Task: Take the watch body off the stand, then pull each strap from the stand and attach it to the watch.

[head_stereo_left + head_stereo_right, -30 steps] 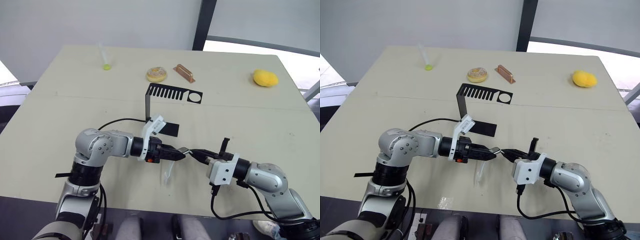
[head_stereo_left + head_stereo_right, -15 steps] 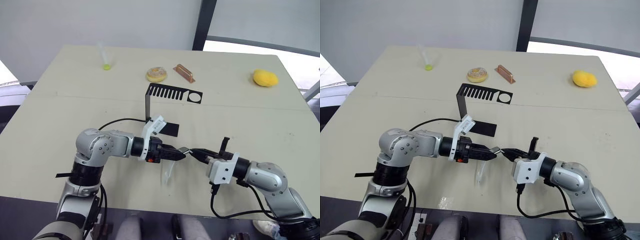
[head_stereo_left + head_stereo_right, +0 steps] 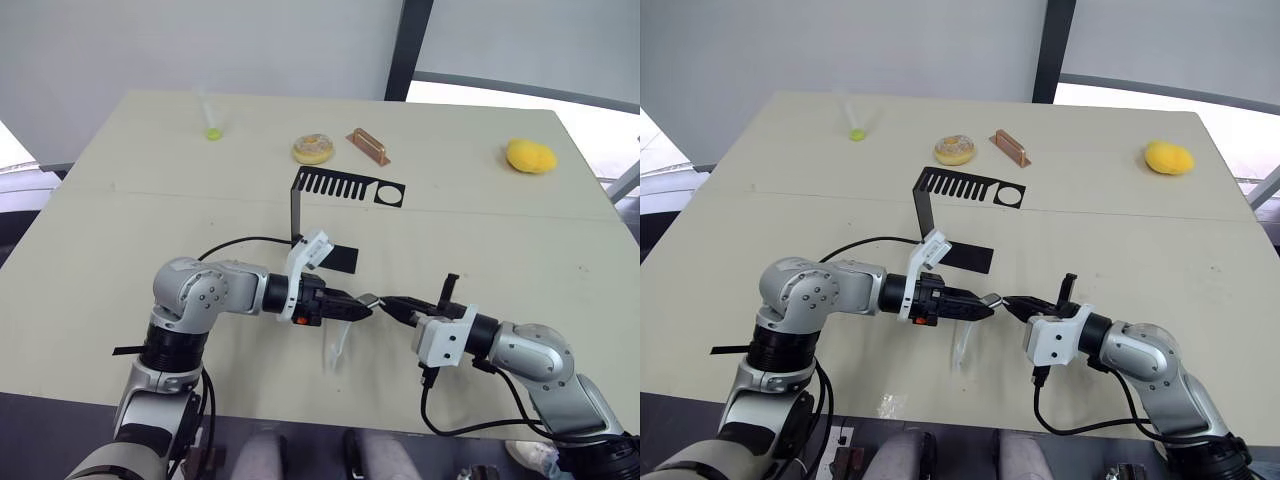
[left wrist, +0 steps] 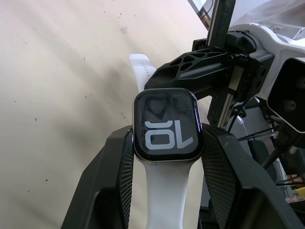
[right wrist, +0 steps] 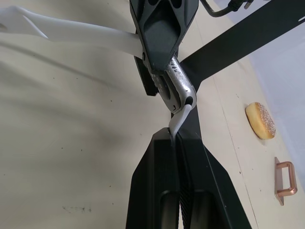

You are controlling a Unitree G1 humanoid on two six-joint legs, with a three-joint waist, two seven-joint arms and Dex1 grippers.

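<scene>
Nothing is shifting on the bench (image 3: pixel 120 230) across the last second; the stand (image 3: pixel 340 190) is sitting bare. The left tool (image 3: pixel 362 306) is clamping the watch body (image 4: pixel 166 126), one strap (image 3: pixel 336 354) dangling below. The right tool (image 3: pixel 390 305), pinched on the second strap (image 5: pixel 180 117), is holding it at the case edge, apparently mid-attachment.

Silver-jointed arms, black two-finger grippers

Left gripper (image 3: pixel 352 309): white wrist bracket, orange mark; right gripper (image 3: pixel 397 307): white block, looping black cables; latticed fingers (image 4: pixel 217 164).
</scene>
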